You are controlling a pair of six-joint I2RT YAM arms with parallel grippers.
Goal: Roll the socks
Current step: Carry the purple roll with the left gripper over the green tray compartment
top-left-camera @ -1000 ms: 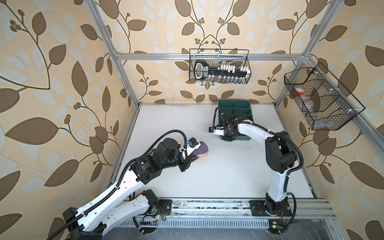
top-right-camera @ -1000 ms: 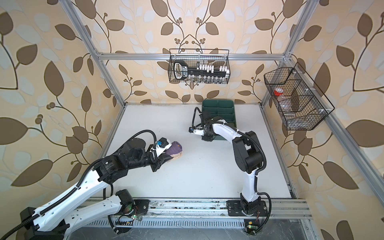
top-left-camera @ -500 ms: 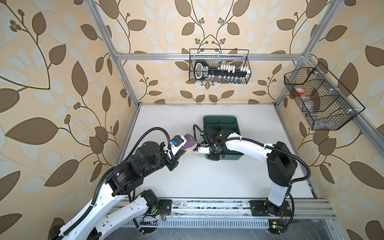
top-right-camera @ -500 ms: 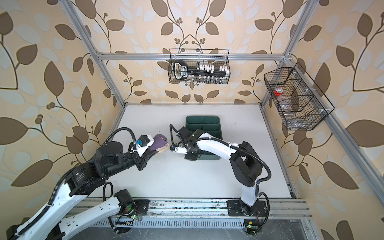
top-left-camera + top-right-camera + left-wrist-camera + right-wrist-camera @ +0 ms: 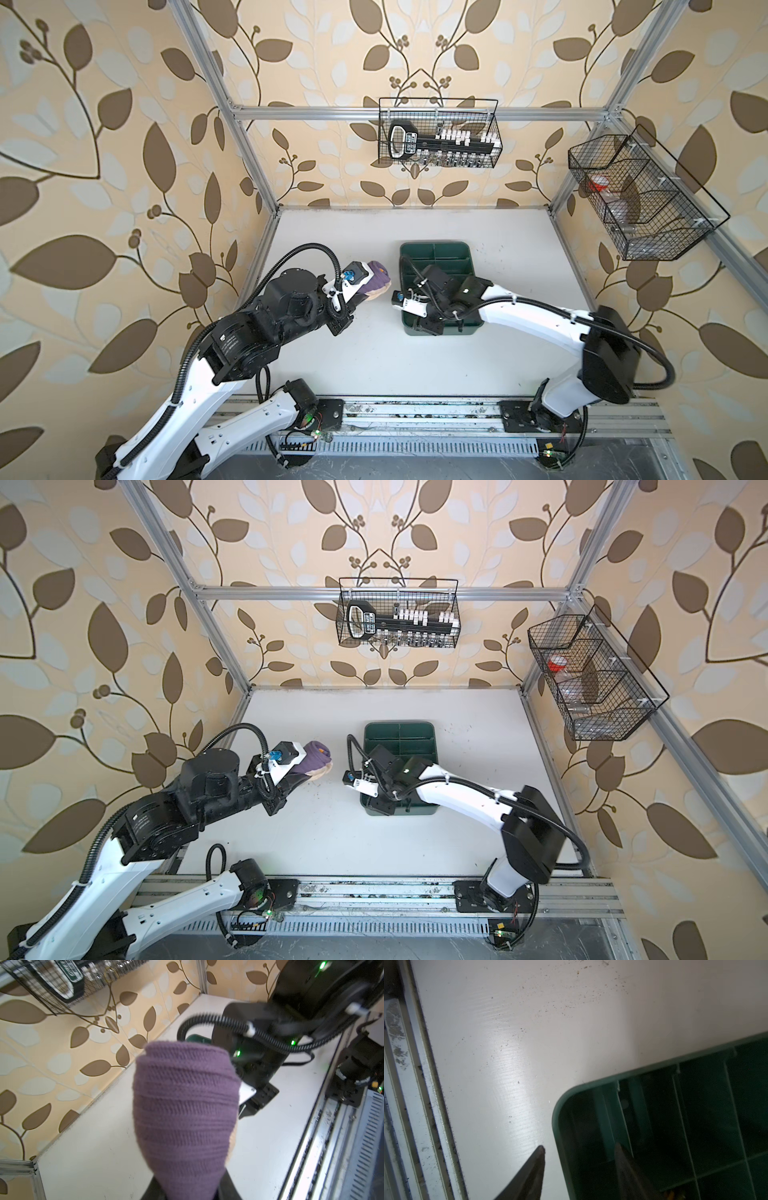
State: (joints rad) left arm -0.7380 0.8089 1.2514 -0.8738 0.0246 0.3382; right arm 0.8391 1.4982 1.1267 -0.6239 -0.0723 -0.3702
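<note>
arms (image 5: pixel 536 316) white, black joints | cables (image 5: pixel 309 246) black corrugated | fingers (image 5: pixel 531 1176) dark tapered

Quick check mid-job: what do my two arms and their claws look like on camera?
Left arm and right arm: white links, bulky black joints, black ribbed cables to the wrists, a blue plug on each white wrist block. Right claw fingers are dark and tapered.
</note>
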